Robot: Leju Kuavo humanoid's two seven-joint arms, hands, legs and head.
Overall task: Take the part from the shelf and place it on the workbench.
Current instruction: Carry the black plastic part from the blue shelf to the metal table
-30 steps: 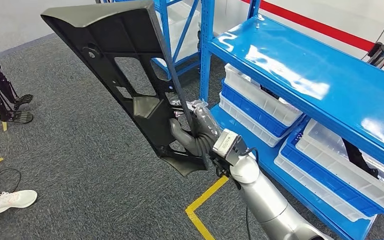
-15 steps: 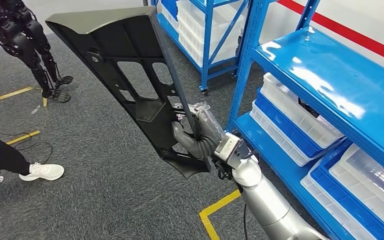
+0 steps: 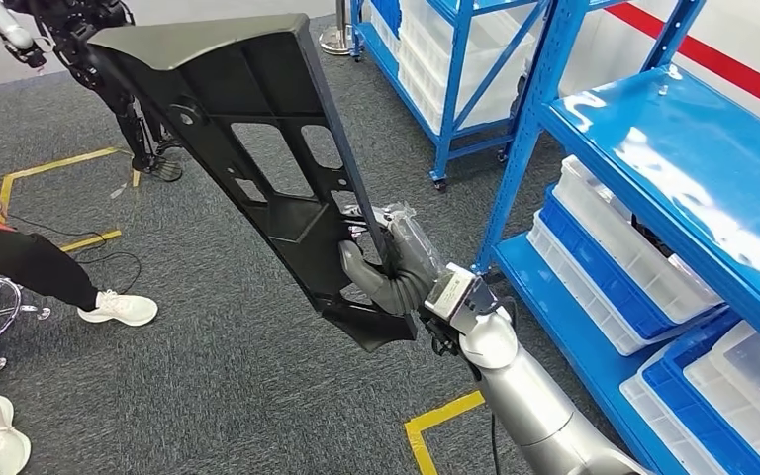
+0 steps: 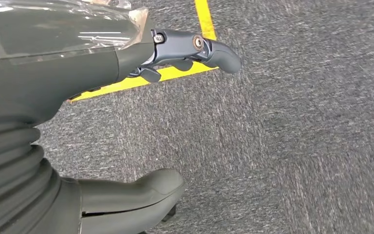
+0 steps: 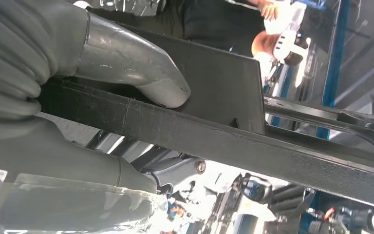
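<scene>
Fingers of the right hand (image 3: 388,269) grip the low end of the big black part (image 3: 257,148), held up beside the blue shelf (image 3: 653,139). Left hand (image 4: 78,122) hangs loose, holding nothing. Carrying step; next, find the workbench.

Bright, even overhead light; white glare streaks the glossy blue shelf (image 3: 673,158) in the head view. The carpet (image 4: 297,122) smears with motion blur; the right wrist view is glaringly bright, its background soft
</scene>
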